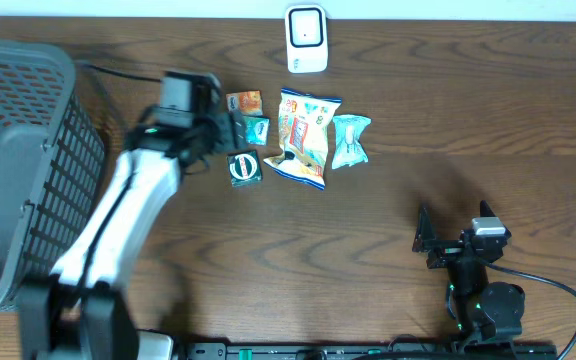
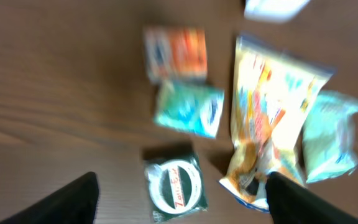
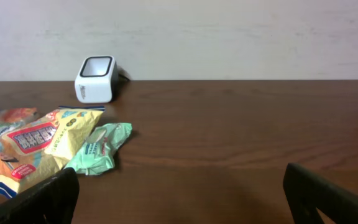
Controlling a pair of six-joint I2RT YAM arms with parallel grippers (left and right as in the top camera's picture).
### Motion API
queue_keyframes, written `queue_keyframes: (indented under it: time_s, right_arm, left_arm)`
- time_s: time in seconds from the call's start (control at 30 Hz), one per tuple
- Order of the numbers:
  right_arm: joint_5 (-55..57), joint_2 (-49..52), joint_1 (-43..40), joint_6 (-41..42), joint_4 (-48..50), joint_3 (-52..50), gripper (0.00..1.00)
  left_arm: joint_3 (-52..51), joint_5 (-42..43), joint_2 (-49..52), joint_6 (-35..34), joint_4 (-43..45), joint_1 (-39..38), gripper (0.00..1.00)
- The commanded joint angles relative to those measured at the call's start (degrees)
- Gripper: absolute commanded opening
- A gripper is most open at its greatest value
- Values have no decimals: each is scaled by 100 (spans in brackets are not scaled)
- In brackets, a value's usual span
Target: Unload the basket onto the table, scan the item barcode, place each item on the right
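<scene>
The white barcode scanner (image 1: 306,40) stands at the table's far edge, also seen as a scanner (image 3: 96,79) in the right wrist view. Several snack items lie in front of it: an orange packet (image 1: 244,102), a teal packet (image 1: 257,129), a dark green packet with a round label (image 1: 244,168), a big yellow bag (image 1: 305,137) and a pale green packet (image 1: 349,140). My left gripper (image 1: 226,135) hovers open just left of the small packets. In its wrist view the left gripper (image 2: 179,205) frames the dark green packet (image 2: 174,186) and holds nothing. My right gripper (image 1: 426,238) rests open and empty, far to the right.
A grey mesh basket (image 1: 18,160) fills the left side of the table. A black cable runs from the basket toward the left arm. Bare wood lies between the snack items and the right arm (image 1: 483,290).
</scene>
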Motion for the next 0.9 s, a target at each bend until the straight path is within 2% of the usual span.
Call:
queue_keyframes:
  time_s: [0.0,0.07,0.17,0.2,0.47,0.57,0.87]
  right_arm:
    - [9,-37,-50,59,-24,-7,99]
    - [9,-37,-50,59,-24,-7,99]
    - [9,-37,-50,59,-24,-7,99]
    - [11,-37,-50,59,-24,-7,99]
    - [9,-37,-50,59,-24,-7,99]
    - [9,-37,-50,59,-24,-7,99]
    - [9,-37,-50,59,-24,-7,99]
  left_arm:
    - [208,-761,-791,219,-326,297,76]
    - [208,-1322,-1110,219,-669,417,68]
    - [208,-2371,-1504,219,-1132,619,38]
    - [208,-2557,-1561,219,-1196,693,35]
    - [199,-2643,-1355,330,-1593,1241,33]
    - [199,-2643,-1209,608,-1545,1429,20]
    - [199,-2649,-824,970,-1244,2116,19]
